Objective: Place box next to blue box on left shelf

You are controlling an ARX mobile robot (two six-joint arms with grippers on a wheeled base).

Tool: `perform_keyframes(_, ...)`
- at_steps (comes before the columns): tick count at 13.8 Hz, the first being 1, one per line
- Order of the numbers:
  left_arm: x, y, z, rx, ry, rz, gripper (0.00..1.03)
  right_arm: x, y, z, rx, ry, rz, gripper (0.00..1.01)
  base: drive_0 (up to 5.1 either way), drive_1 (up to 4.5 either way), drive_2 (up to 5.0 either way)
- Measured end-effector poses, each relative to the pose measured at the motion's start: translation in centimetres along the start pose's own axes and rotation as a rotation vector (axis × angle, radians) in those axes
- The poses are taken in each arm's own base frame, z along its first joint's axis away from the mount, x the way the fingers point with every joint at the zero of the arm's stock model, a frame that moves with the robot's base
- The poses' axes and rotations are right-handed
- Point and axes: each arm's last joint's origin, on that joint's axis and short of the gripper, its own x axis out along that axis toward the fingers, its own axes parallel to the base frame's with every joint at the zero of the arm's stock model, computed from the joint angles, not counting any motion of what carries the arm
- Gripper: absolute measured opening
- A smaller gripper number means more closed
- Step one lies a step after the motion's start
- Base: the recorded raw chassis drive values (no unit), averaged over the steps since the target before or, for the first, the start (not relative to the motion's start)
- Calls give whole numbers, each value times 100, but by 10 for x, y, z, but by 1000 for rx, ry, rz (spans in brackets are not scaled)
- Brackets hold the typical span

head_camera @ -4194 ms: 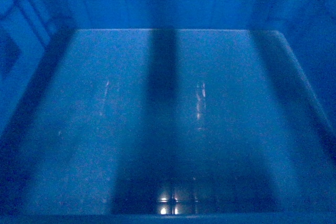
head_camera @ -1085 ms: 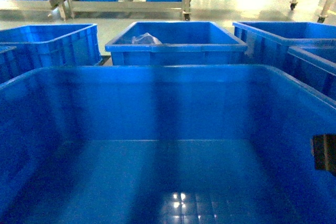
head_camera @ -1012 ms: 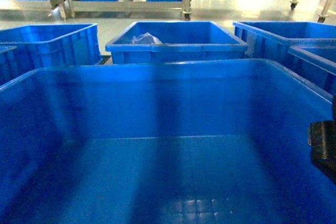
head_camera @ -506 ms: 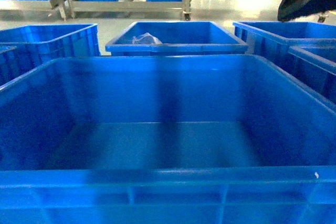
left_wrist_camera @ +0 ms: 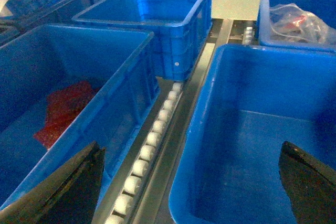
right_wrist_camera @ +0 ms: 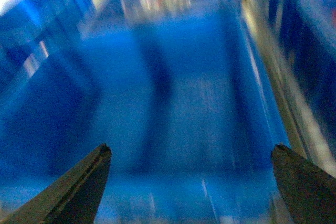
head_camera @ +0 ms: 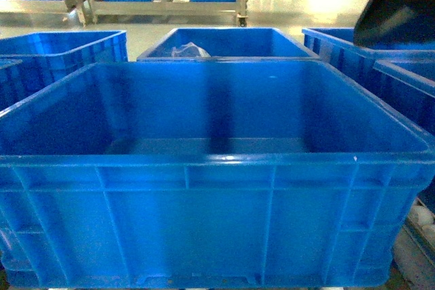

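Blue plastic box (head_camera: 204, 236) filling lower head frame, ribbed wall facing camera, resting upright among other blue crates (head_camera: 228, 42). Steel roller rail (left_wrist_camera: 157, 129) between two crates, centre of left wrist frame. Red bag (left_wrist_camera: 65, 109) inside left crate. Left gripper (left_wrist_camera: 191, 182) spread wide, holding nothing; right gripper (right_wrist_camera: 191, 182) likewise wide, view blurred.

A red sheet (left_wrist_camera: 65, 111) is lying in a blue crate (left_wrist_camera: 113, 111) beside a roller track (left_wrist_camera: 152, 142). A crate holding a clear plastic bag (head_camera: 187, 50) is sitting ahead, with metal shelving (head_camera: 160, 6) standing behind.
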Motion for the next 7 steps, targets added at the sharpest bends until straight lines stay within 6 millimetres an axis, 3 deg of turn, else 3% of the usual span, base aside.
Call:
perform_keyframes(1, 3, 4, -2, -80, -126, -124, 90, 2, -8, -5, -9, -237, -4, 86, 0, 0, 0)
perform_keyframes(3, 1, 29, -33, -99, -304, -285, 65, -6, -59, -30, -106, -505, -96, 60, 0, 0, 0)
perform_keyframes(7, -3, 54, -73, -69, -329, -325, 13, -12, -106, -65, -213, -539, -100, 7, 0, 0, 0)
